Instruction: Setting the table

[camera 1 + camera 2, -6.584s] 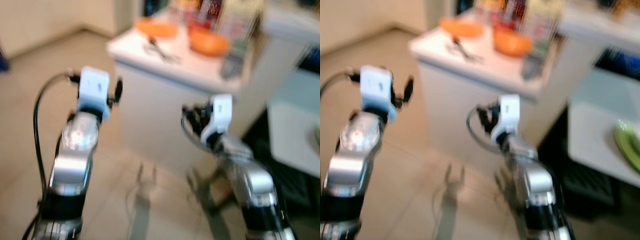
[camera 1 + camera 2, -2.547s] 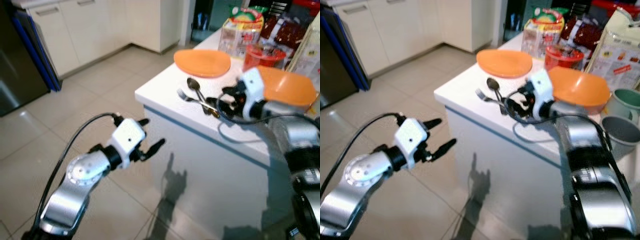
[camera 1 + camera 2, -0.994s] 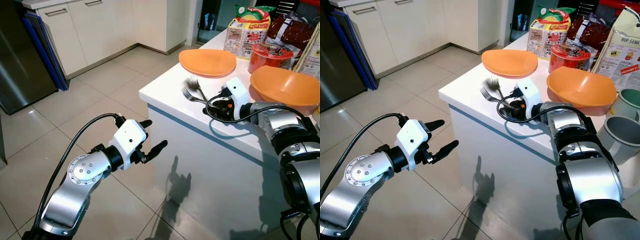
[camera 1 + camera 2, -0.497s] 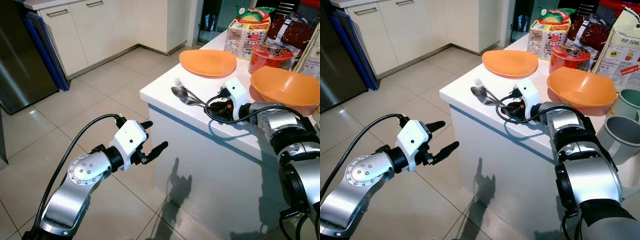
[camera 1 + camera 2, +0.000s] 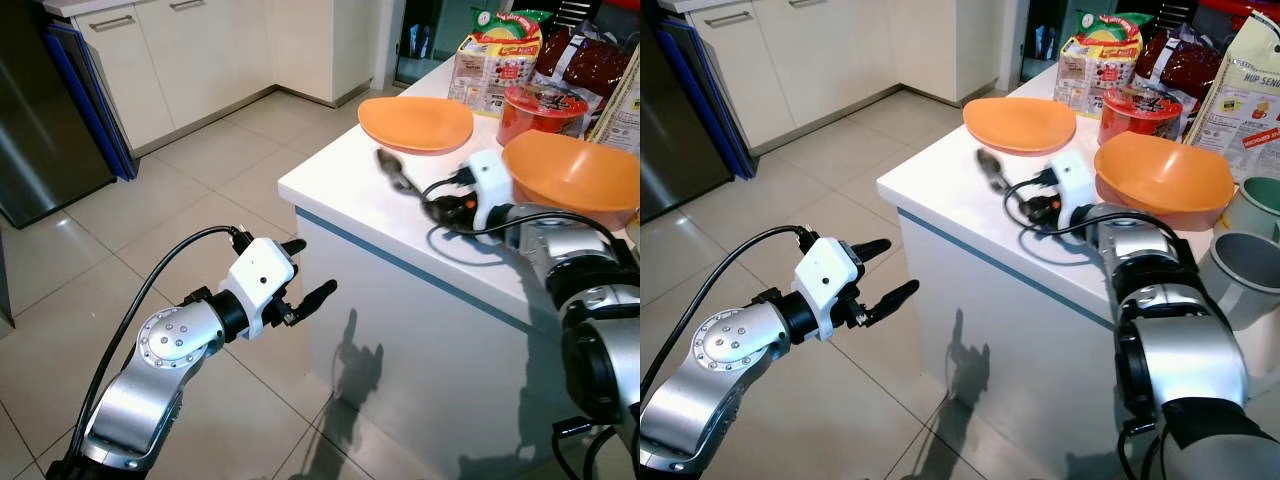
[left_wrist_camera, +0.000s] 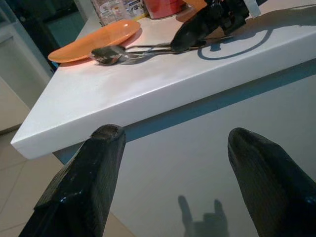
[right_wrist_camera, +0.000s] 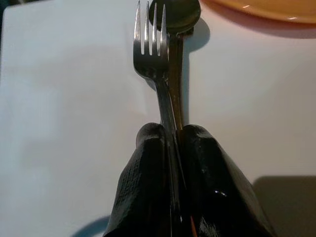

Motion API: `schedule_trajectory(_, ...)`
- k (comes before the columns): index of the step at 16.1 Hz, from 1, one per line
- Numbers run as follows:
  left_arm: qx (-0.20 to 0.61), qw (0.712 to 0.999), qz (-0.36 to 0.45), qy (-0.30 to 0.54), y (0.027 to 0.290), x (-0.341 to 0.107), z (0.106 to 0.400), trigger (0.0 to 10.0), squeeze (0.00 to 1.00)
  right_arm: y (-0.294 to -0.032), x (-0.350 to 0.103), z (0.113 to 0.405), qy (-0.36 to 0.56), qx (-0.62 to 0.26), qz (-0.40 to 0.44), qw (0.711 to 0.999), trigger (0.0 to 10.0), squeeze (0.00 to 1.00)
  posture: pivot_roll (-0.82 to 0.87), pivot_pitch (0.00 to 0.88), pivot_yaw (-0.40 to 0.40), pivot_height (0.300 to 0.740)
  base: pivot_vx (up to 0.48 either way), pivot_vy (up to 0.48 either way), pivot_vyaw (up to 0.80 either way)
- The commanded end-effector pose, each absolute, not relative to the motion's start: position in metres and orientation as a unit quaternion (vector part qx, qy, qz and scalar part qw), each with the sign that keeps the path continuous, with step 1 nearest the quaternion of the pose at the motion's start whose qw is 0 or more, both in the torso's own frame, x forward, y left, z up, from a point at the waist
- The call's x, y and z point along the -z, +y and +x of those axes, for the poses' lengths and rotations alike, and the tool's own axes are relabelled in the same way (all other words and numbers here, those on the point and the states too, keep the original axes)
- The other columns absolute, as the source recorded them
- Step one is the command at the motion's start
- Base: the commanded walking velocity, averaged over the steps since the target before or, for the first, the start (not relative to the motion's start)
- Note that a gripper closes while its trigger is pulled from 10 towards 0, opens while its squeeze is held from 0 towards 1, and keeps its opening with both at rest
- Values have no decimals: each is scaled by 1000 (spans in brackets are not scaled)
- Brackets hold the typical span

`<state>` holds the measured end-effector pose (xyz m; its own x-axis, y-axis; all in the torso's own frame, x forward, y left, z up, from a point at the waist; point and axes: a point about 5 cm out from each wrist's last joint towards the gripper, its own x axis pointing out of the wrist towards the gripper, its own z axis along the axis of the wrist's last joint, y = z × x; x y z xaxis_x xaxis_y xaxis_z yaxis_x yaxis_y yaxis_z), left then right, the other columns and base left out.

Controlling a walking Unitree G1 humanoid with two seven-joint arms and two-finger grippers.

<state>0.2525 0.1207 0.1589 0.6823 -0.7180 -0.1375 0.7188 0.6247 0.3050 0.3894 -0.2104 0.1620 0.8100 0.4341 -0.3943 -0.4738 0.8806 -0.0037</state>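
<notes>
Closest in, the left gripper [image 5: 305,270] hangs over the glossy beige tiled floor [image 5: 150,190] in front of the white desk [image 5: 940,185], its two matte black fingers spread wide with nothing between them. Up on the smooth desk top, the right gripper [image 7: 173,163] is pinching a shiny metal fork [image 7: 154,44] and spoon [image 7: 177,15] together by the handles, the wrist view showing the tines and dark bowl clearly where the head views just blur them. Just past them sits a flat orange plate [image 5: 415,122], then a deeper orange bowl [image 5: 1163,178], a red cup [image 5: 1137,108] and crinkly food packets [image 5: 493,55].
</notes>
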Motion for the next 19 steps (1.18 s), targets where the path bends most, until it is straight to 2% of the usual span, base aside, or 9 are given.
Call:
schedule_trajectory(1, 392, 903, 177, -4, 122, -162, 255, 10000, 0, -211, -183, 396, 159, -236, -44, 958, 0, 0, -18, 0, 36, 740, 0, 0, 0)
schedule_trajectory(8, 389, 904, 177, -10, 123, -165, 255, 10000, 0, -216, -206, 397, 112, -258, -46, 959, 0, 0, -19, 0, 45, 740, 0, 0, 0)
schedule_trajectory(9, 390, 903, 178, -9, 123, -164, 254, 10000, 0, -215, -201, 395, 114, -263, -80, 955, 10000, 0, -22, 0, 51, 740, 0, 0, 0)
schedule_trajectory(19, 390, 902, 183, -9, 124, -166, 257, 10000, 0, -221, -199, 396, 101, -211, -99, 967, 10000, 0, -17, 0, 56, 740, 0, 0, 0)
